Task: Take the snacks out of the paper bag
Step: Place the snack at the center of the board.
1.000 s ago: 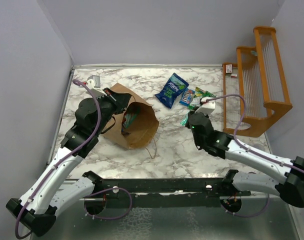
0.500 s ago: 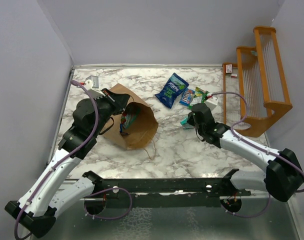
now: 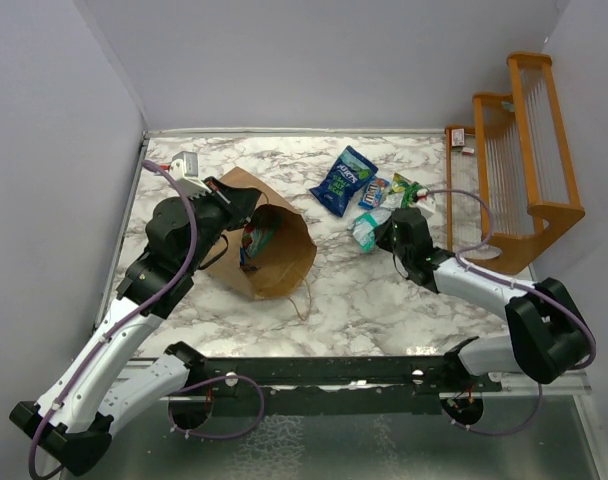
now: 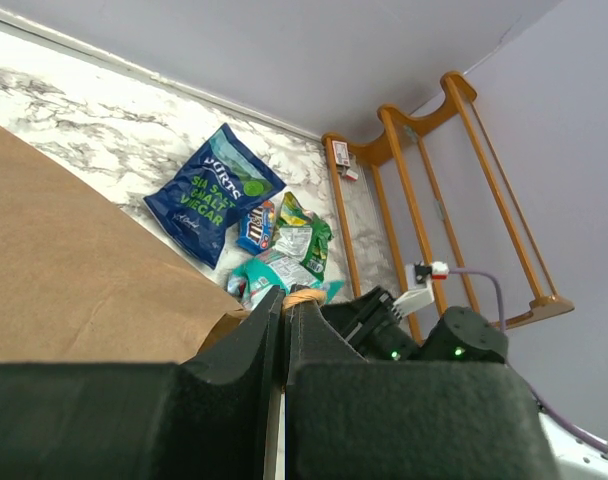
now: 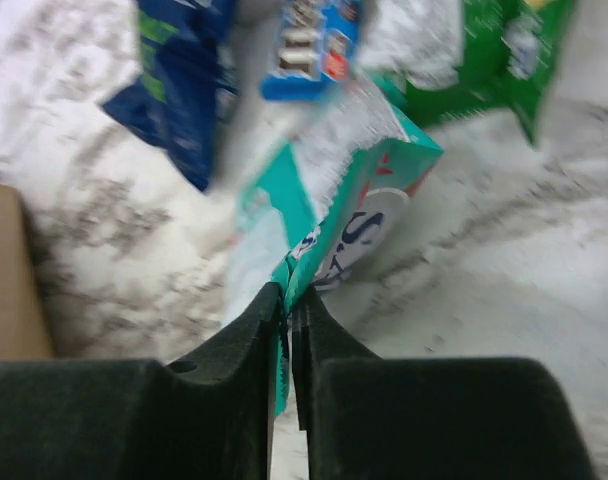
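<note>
The brown paper bag [image 3: 259, 240] lies on its side at centre left, mouth toward the near right, with a packet showing inside [image 3: 256, 238]. My left gripper [image 3: 236, 205] is shut on the bag's twisted paper handle [image 4: 304, 296] at the rim. My right gripper [image 3: 381, 233] is shut on the edge of a teal snack packet [image 5: 334, 225], seen also from above [image 3: 365, 230], beside the other snacks. A dark blue packet [image 3: 342, 181], a small blue packet [image 3: 374, 193] and a green packet [image 3: 409, 188] lie on the table behind it.
An orange wooden rack [image 3: 514, 160] stands at the far right, close to the snacks. Grey walls close in the marble table [image 3: 374, 290] on three sides. The bag's loose handle [image 3: 306, 298] trails toward the near edge.
My right gripper has moved down with the teal packet, bringing it beside the packets on the table. The left gripper still holds the bag.
</note>
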`<state>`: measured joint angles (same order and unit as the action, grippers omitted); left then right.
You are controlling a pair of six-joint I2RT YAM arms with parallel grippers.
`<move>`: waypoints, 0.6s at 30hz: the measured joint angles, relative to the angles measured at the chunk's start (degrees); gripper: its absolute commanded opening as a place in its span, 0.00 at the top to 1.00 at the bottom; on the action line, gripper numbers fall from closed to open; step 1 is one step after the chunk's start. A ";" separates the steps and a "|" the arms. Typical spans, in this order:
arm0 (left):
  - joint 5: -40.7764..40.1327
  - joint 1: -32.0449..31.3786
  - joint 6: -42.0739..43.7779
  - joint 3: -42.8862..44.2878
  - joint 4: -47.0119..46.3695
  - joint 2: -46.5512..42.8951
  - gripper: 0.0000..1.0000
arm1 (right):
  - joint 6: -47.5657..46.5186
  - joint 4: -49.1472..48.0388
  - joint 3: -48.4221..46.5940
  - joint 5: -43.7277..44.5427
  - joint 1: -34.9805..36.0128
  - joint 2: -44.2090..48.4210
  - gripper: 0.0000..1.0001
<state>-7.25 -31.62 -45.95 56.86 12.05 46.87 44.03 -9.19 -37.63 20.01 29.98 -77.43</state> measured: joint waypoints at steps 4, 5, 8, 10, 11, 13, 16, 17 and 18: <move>0.33 0.00 0.04 0.00 0.02 0.00 1.00 | 1.27 1.60 6.75 -1.20 -1.25 1.42 0.64; 0.33 0.00 0.04 0.00 0.02 0.00 1.00 | 1.14 2.21 7.91 -1.27 -1.27 2.27 0.61; 0.35 0.00 0.04 0.00 0.02 0.00 1.00 | 0.85 5.44 10.05 -1.01 -1.27 7.02 0.54; 0.37 0.00 0.04 -0.04 0.02 0.00 1.00 | -0.33 6.27 10.01 -0.92 -1.27 10.23 0.50; 0.37 0.00 0.02 -0.04 0.02 0.00 1.00 | -0.79 6.29 9.97 -0.87 -1.27 11.10 0.48; 0.37 0.00 0.02 -0.09 0.02 0.00 1.00 | -2.69 6.71 9.49 -0.90 -1.27 13.81 0.46; 0.37 0.00 0.00 -0.13 0.02 -0.07 1.00 | -5.75 7.45 7.72 -1.33 -1.27 16.70 0.40; 0.37 0.00 0.00 -0.15 0.02 -0.09 1.00 | -7.13 7.21 7.06 -2.29 -1.27 17.55 0.38; 0.37 0.00 0.00 -0.31 0.00 -0.26 1.00 | -8.20 6.71 6.75 -3.23 -1.27 18.21 0.37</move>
<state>-6.87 -31.62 -45.95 56.55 12.05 46.61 35.83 -2.48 -30.87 16.78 28.71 -59.22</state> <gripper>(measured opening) 0.021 0.572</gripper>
